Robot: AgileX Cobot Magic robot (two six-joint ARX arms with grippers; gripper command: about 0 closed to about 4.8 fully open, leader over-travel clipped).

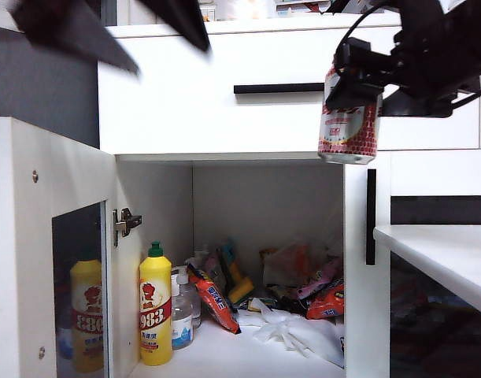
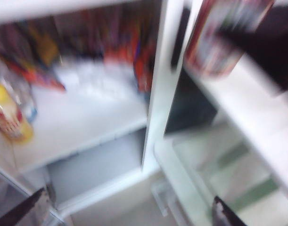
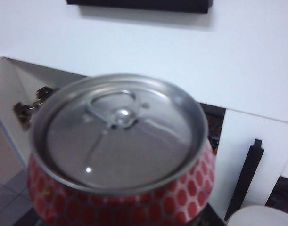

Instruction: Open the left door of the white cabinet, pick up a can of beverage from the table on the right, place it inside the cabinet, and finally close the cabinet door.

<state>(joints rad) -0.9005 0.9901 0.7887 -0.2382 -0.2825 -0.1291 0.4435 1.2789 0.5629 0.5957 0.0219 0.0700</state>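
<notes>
My left tool [image 2: 127, 214], spread and empty, hangs near the open left door [image 1: 47, 252]. My right tool [image 1: 358, 79] grips the can of beverage [image 1: 349, 126] above the doorway; I'd lower it upright onto bare shelf [image 1: 224, 354].

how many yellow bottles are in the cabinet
1 for sure: the yellow bottle stands at the front left of the open white cabinet. A second yellow shape shows in the left door glass; it may be a reflection.
</notes>
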